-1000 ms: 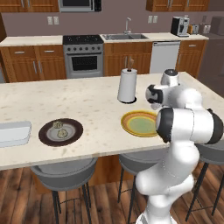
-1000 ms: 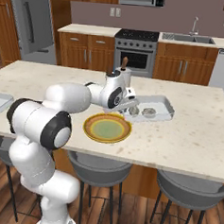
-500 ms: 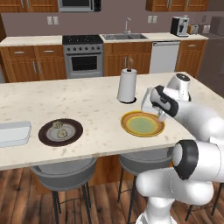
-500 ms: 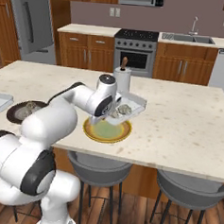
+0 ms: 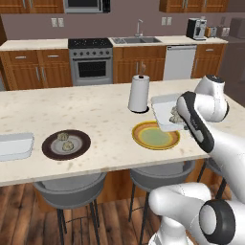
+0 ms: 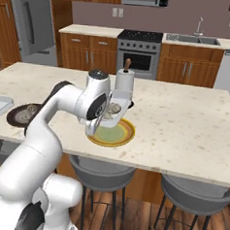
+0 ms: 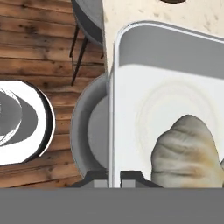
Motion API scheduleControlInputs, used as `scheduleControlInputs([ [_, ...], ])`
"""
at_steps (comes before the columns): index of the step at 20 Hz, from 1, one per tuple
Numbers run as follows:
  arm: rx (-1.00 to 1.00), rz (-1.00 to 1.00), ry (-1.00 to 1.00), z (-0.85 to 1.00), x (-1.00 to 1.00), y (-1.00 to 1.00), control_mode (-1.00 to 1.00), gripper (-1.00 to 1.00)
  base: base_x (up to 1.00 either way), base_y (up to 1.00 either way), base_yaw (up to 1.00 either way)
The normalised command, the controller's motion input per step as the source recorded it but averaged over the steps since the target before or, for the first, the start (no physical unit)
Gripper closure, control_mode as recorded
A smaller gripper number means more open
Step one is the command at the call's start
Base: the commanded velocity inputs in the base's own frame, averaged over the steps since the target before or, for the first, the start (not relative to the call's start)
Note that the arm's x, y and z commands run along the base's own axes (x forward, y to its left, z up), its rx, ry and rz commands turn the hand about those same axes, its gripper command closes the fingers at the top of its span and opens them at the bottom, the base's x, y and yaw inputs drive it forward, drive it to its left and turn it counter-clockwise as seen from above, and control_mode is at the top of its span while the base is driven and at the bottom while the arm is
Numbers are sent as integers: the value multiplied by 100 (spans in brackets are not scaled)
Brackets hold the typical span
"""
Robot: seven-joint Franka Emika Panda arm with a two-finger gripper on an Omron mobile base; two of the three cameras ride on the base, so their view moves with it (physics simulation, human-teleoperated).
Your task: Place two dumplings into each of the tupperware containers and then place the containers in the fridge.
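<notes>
Translucent whitish plastic made up the shallow rectangular tupperware container (image 5: 165, 112) that my gripper (image 7: 114, 177) was clenched on, its rim wall pinched between my two fingertips (image 7: 97, 176). I held it lifted above the round yellow plate (image 5: 155, 136) on the pale stone island counter (image 5: 86, 115), with two pale pleated dumplings (image 6: 111, 109) riding inside. I judged the tray light but thin-walled and a little springy, so a rim grip at one edge would let it sag or tip; the dumplings looked soft and free to slide, and keeping the tray level seemed to matter more than squeezing hard. The second translucent tray (image 5: 14, 145) sat well apart at the far left end of the counter, just beside the round dark brown plate (image 5: 66, 144), which carried two more dumplings. A white paper towel roll (image 5: 139, 93) stood near my load. The tall grey fridge (image 6: 31, 21) lay across the room, with the counter and grey bar stools (image 5: 69, 190) between us.
</notes>
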Motion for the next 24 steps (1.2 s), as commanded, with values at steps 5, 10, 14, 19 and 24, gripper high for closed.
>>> scheduleControlInputs([
  [5,-2,7,0,25,-31,38,-100,100,0,0,0],
  [10,0,0,0,39,-14,12,-100,100,0,0,0],
  [14,0,0,3,36,-26,-1,-100,100,0,0,0],
  [19,1,0,7,9,-45,8,-100,100,0,0,0],
  [24,5,0,7,3,-63,0,-100,100,0,0,0],
])
